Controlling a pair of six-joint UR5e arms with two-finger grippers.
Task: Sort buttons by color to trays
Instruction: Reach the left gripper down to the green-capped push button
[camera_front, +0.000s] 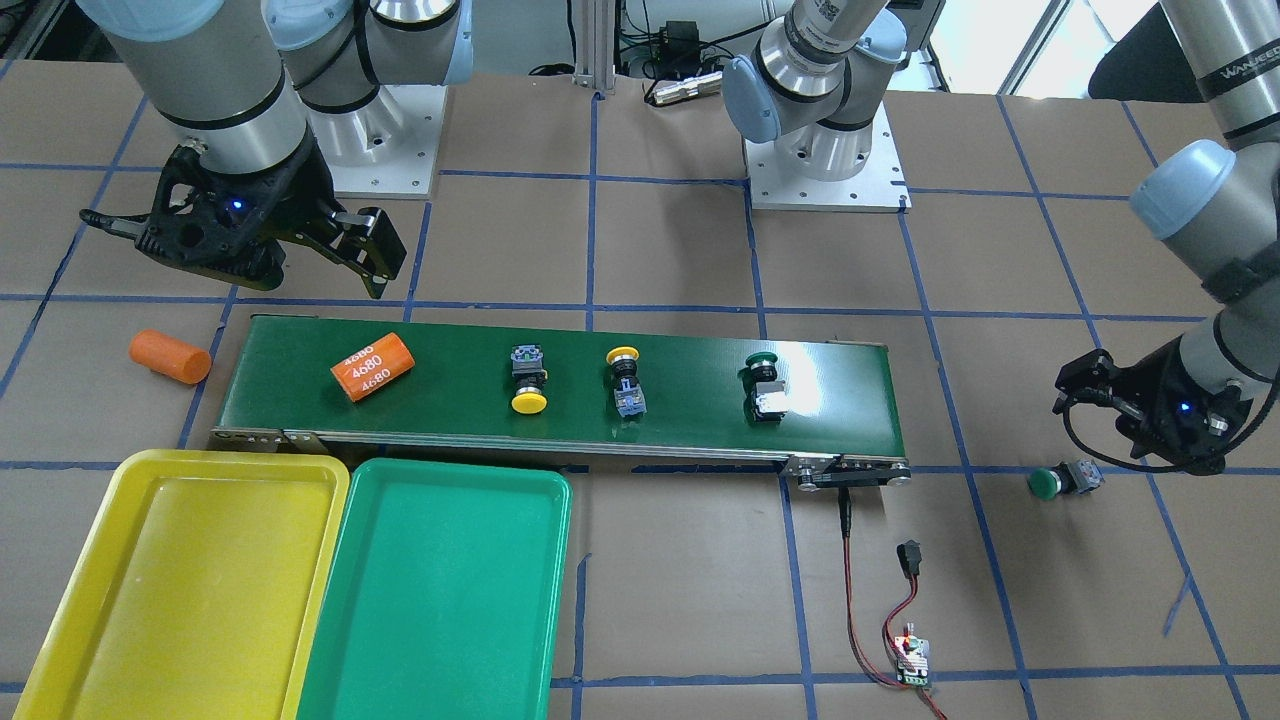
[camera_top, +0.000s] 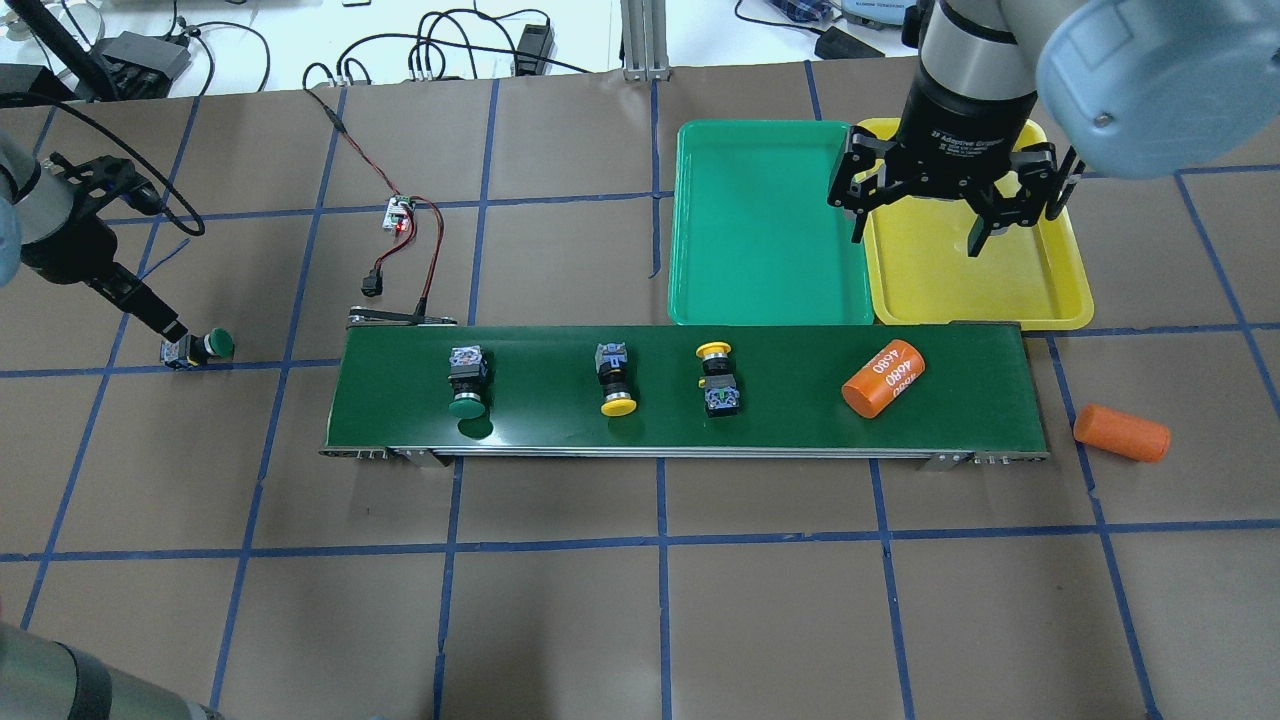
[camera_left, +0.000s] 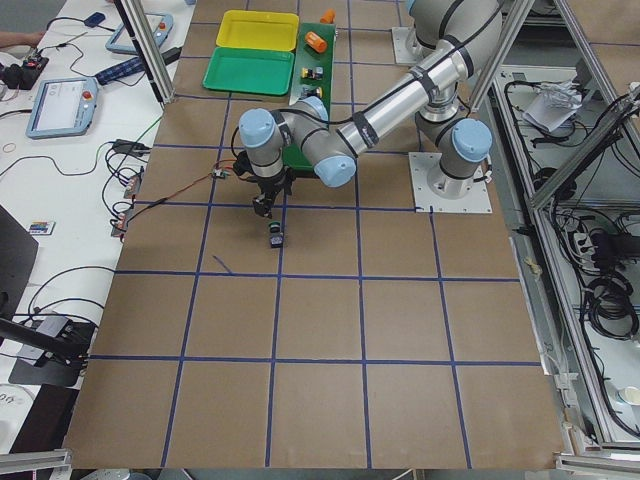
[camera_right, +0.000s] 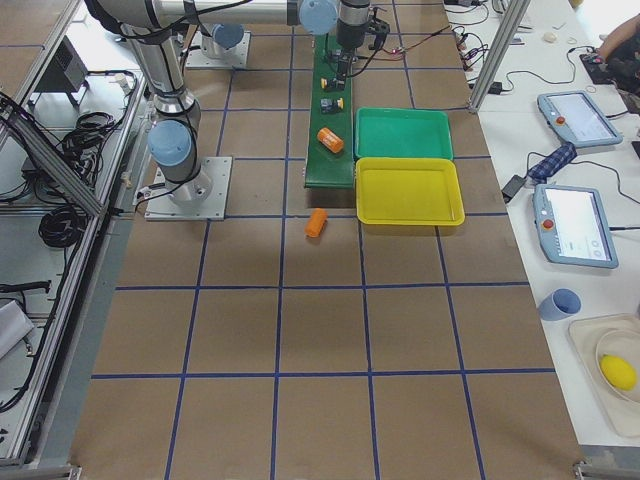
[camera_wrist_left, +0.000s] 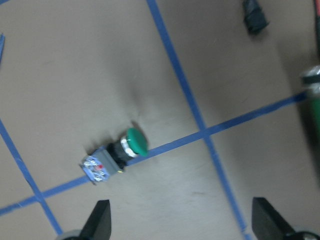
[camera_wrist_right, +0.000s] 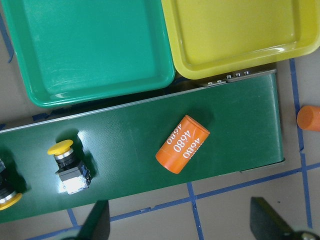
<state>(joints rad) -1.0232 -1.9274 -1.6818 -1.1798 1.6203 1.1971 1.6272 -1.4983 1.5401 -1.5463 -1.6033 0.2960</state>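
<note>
Now the left gripper hangs with its fingers spread wide. A green button lies on its side on the table just beyond them, ungripped, off the end of the belt. The right gripper, also spread, hovers high over the belt; the yellow tray sits beside the green tray. A second green button and two yellow buttons lie on the belt.

Overhead and front views face each other, sharing the conveyor belt. End views stand far; wrist views look down close.
</note>
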